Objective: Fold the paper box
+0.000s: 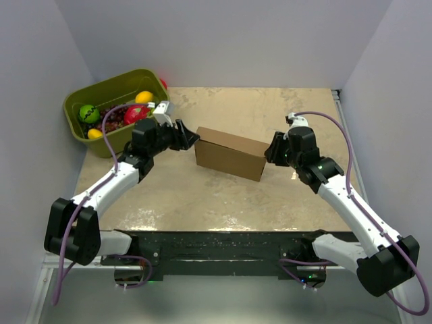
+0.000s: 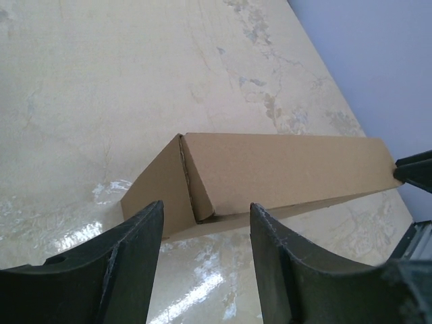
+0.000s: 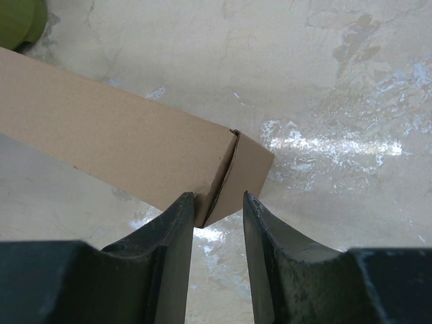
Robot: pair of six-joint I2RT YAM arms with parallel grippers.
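Note:
The paper box (image 1: 231,153) is a closed brown cardboard block lying on the table's middle, slanting from back left to front right. My left gripper (image 1: 192,138) is at its left end. In the left wrist view the box's (image 2: 283,169) folded end flap lies just beyond the left gripper (image 2: 206,206), which is open with bare table between its fingers. My right gripper (image 1: 271,152) is at the box's right end. In the right wrist view it (image 3: 218,196) is open, with the lower corner of the box (image 3: 115,138) between its fingertips and the left fingertip (image 3: 183,202) against it.
An olive-green bin (image 1: 76,111) holding several coloured toys stands at the back left, behind the left arm; its corner shows in the right wrist view (image 3: 20,20). The beige marbled tabletop (image 1: 283,108) is walled in on three sides.

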